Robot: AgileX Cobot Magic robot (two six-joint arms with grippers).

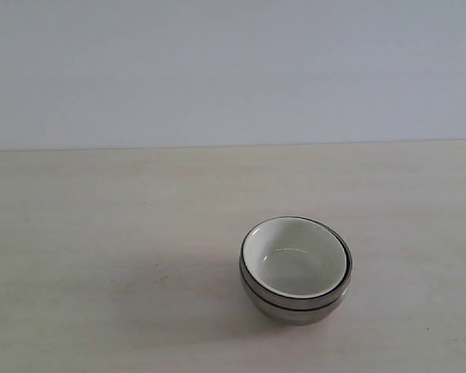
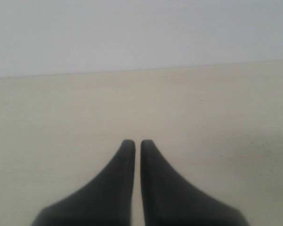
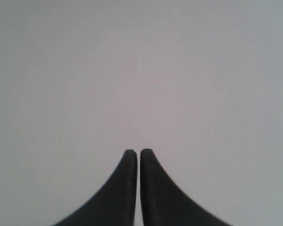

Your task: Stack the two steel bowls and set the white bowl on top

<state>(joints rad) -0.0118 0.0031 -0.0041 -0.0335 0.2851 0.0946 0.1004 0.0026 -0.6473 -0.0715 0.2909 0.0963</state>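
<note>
Nearest the wrist lenses, the left gripper (image 2: 137, 142) is holding its dark jaws pressed almost together, with only a hairline slit showing between the tips, and is pinching and touching nothing. The right gripper (image 3: 138, 152) is sitting the same way, tips together and empty. Beyond the left tips the pale table (image 2: 188, 103) is stretching away to the wall (image 2: 132, 33). Beyond the right tips only a plain grey-white surface is filling the picture. Neither wrist view is catching the bowls. Only the exterior view is showing them, and it is showing neither gripper. There the stack is standing on the table, right of the middle and toward the near edge. The two steel bowls (image 1: 299, 311) are nesting one inside the other, and the white bowl (image 1: 293, 260) is sitting upright in the upper one, its rim lying just inside theirs. Behind the stack the tabletop is running back to the wall.
</note>
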